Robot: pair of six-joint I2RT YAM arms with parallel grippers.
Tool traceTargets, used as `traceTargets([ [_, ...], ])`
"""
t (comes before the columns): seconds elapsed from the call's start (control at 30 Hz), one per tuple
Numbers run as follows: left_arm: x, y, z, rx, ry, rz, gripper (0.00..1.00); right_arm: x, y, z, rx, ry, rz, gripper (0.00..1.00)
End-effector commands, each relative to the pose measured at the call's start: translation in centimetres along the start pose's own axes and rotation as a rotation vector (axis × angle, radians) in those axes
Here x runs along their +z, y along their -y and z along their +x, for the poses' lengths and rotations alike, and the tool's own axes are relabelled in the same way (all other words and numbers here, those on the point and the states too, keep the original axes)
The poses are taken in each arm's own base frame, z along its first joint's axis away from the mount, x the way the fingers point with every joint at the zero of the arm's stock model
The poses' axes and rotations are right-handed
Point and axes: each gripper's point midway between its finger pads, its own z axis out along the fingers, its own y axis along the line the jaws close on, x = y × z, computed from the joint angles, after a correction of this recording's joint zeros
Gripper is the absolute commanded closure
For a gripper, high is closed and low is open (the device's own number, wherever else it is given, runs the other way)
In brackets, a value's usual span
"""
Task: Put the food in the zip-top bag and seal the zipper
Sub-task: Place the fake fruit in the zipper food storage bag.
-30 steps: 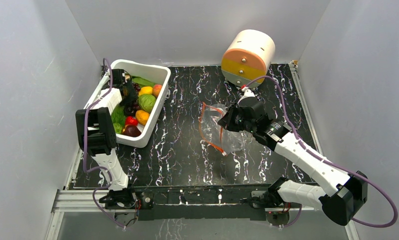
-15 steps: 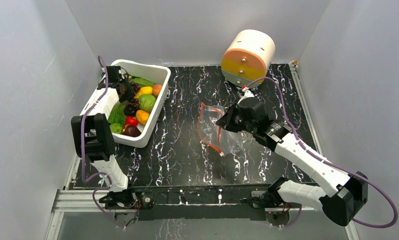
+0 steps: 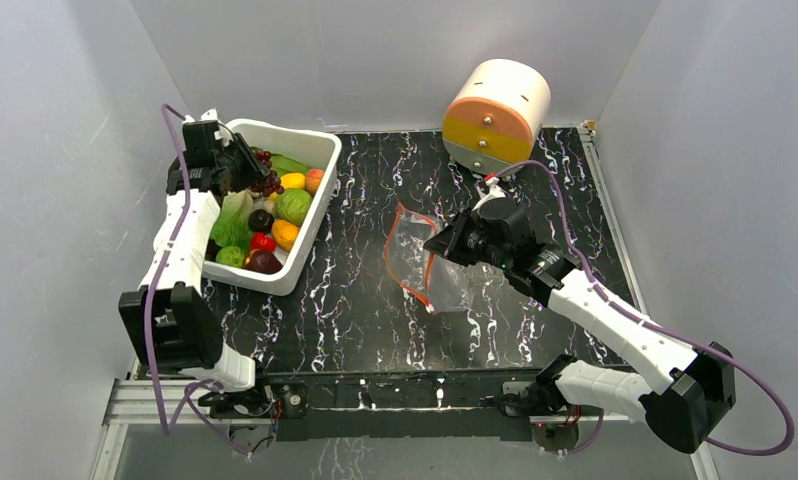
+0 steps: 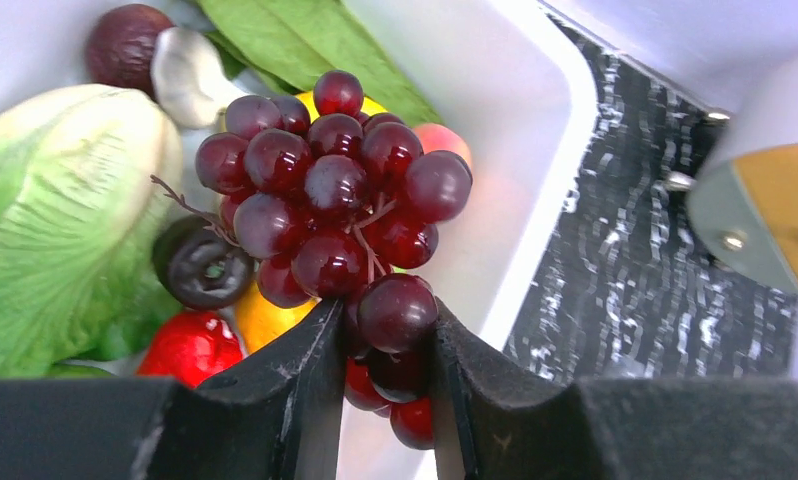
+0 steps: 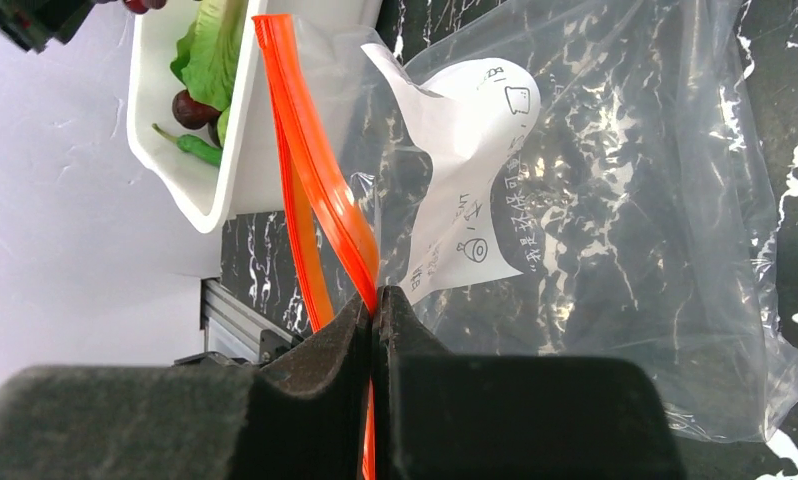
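My left gripper is shut on the dark purple grape bunch and holds it lifted over the far end of the white bin. In the bin lie the round green cabbage, a yellow oval fruit, an orange-peach piece and a dark round fruit. My right gripper is shut on the orange-red zipper strip of the clear zip-top bag, holding its mouth up off the table, open toward the bin.
A large cylinder with orange and yellow bands stands at the back right. The bin also holds leafy greens, a red fruit and other toys. Grey walls close in on three sides. The black marble table shows between bin and bag.
My left gripper has risen out of the bin toward the back, carrying the grape bunch. My right gripper has shifted the bag's mouth slightly left, toward the bin.
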Motion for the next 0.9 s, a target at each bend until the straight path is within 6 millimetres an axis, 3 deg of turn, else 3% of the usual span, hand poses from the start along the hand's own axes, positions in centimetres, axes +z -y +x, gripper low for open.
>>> traceTargets([
  [0.0,-4.9,4.9,0.0,-0.01,-0.006,0.214,0.8,-0.6,-2.2,-2.0,0.052,0.08,-0.074,1.0],
  [0.17,-7.4,8.1,2.1,0.029,-0.079,0.329,0.82,0.4,-1.0,-2.6,0.059,0.105,0.004,1.0],
  [0.43,-12.1,13.2,4.6,0.092,-0.176,0.562,0.84,0.8,0.3,-5.2,0.052,0.21,0.126,1.0],
  [0.67,-16.6,17.8,7.4,0.09,-0.3,0.844,0.85,1.8,-1.1,-5.7,0.094,0.219,0.064,1.0],
  [0.87,-19.4,19.6,9.6,0.072,-0.388,1.018,0.85,3.6,-1.4,-4.6,0.112,0.164,0.035,1.0],
])
